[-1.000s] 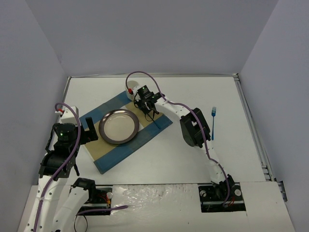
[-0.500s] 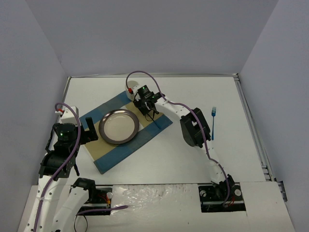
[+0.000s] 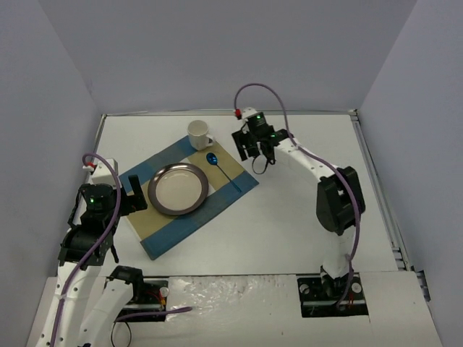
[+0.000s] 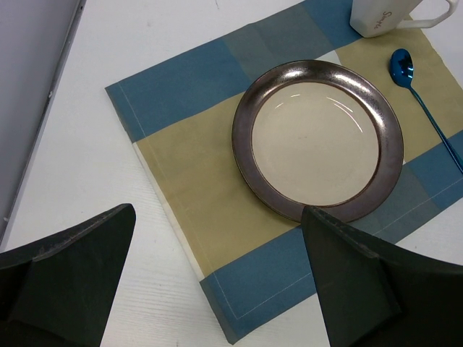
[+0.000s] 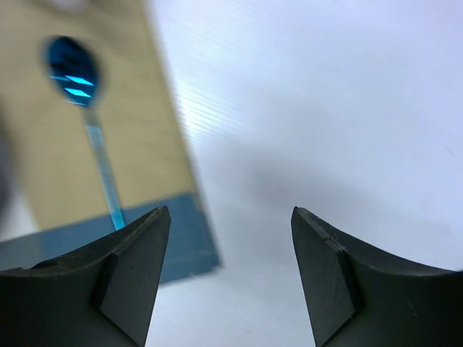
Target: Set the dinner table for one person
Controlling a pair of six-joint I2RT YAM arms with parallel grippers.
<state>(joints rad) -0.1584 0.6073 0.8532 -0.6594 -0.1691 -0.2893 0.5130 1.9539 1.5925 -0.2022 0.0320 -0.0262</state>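
On the white dinner table [image 3: 275, 231] lies a blue-and-tan striped placemat [image 3: 181, 228] with a dark-rimmed cream plate [image 3: 178, 189] on it. Right of the plate a blue spoon [image 3: 219, 167] rests on the mat. A white mug [image 3: 198, 134] stands at the mat's far corner. My right gripper [image 3: 255, 148] hovers open and empty just past the mat's right edge; in its wrist view the gripper [image 5: 230, 211] frames bare table, with the spoon [image 5: 72, 72] to its left. My left gripper [image 3: 134, 189] stands open and empty at the mat's left edge, and from its wrist view the gripper [image 4: 217, 211] looks over the plate [image 4: 325, 141].
Grey walls close in the table on the left, back and right. A metal rim [image 3: 380, 188] runs along the right side. The right arm's dark elbow [image 3: 338, 199] hangs over the right half of the table.
My right gripper has opened, left the spoon on the mat and swung away to the right and back, uncovering the mug. The left arm has not moved.
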